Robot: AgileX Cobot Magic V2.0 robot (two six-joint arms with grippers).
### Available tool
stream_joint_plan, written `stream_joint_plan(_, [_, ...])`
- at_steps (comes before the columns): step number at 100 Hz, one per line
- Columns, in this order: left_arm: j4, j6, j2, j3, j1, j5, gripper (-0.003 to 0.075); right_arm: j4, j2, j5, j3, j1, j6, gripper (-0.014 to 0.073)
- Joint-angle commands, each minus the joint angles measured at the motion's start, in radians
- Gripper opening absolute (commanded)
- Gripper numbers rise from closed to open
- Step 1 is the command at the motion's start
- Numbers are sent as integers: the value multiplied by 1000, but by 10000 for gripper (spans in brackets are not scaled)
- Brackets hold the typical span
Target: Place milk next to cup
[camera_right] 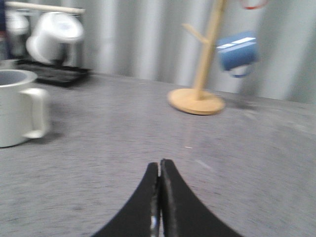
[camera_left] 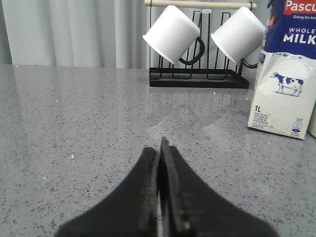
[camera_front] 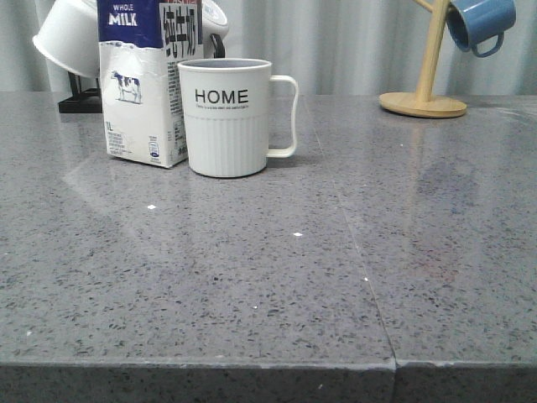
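1. We see the left gripper (camera_left: 159, 148) with its black fingers pressed together, nothing between them; it hangs over bare grey table (camera_front: 352, 285), apart from the carton.
2. The right gripper (camera_right: 159, 168) is likewise closed tight and empty; its view is blurred.
3. The milk (camera_front: 143, 92) stands upright on the table, carton sealed so far as we can tell; its contents are hidden.
4. The cup (camera_front: 226, 117), lettered "HOME", stands upright just beside the milk on the robot's right, overlapping it in the front view; we cannot tell whether they touch; its handle points right; its inside is not visible.
5. Behind the milk, two white mugs (camera_left: 173, 33) hang tilted on a black rack (camera_left: 197, 79).
6. Far right, a blue mug (camera_front: 480, 23) hangs from a wooden stand (camera_front: 424, 101).
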Motion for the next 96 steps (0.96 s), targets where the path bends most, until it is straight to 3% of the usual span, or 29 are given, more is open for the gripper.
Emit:
stream_joint_plan(1, [2, -1, -16, 62, 3, -70, -20, -1, 6, -190, 44, -96, -7, -66])
stream_joint_plan(18, [2, -1, -16, 62, 3, -70, -20, 17, -92, -195, 149, -175, 17, -66])
stream_joint_plan(24, [2, -1, -16, 62, 3, -70, -20, 23, -130, -108, 146, -177, 19, -66])
stream_joint_plan(49, [2, -1, -16, 62, 3, -70, -20, 46, -215, 24, 148, -177, 19, -66])
stream_joint_plan(96, [2, -1, -16, 62, 3, -70, -20, 45, -215, 10, 148, -177, 19, -66])
